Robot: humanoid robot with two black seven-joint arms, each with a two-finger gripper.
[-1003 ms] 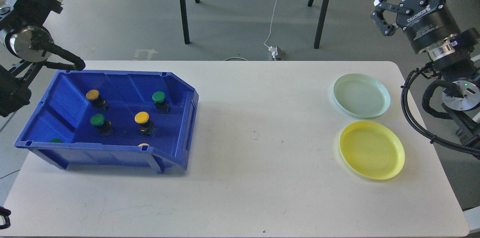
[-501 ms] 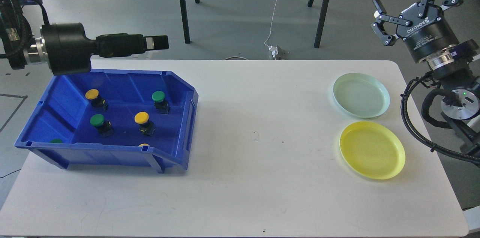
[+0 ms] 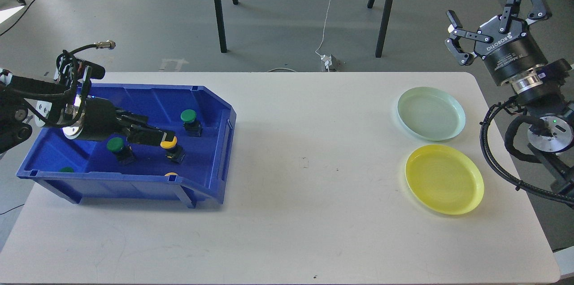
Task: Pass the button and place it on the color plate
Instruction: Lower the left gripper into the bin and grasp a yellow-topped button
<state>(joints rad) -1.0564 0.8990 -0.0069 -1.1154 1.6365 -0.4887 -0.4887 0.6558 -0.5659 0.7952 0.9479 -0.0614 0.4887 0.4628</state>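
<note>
A blue bin (image 3: 215,110) at the left holds several push buttons. My left gripper (image 3: 162,138) reaches into the bin, its fingertips over the cap of a yellow button (image 3: 170,145); the fingers look close together, but I cannot tell if they grip it. Green buttons stand at the bin's back right (image 3: 189,116) and next to my arm (image 3: 115,144). Two more caps peek over the front wall, one green (image 3: 67,169) and one yellow (image 3: 171,174). A pale green plate (image 3: 430,113) and a yellow plate (image 3: 444,179) lie at the right. My right gripper (image 3: 493,12) is open and empty, high beyond the table's right far corner.
The white table (image 3: 305,213) spans the view between the bin and the plates. Black stand legs (image 3: 219,11) and a white cable (image 3: 329,6) are on the floor behind the table. My right arm's cables (image 3: 489,141) hang by the table's right edge.
My left arm has swung down from above the bin's back wall into the bin, reaching the yellow button and covering the back-left yellow one. The right gripper barely moved.
</note>
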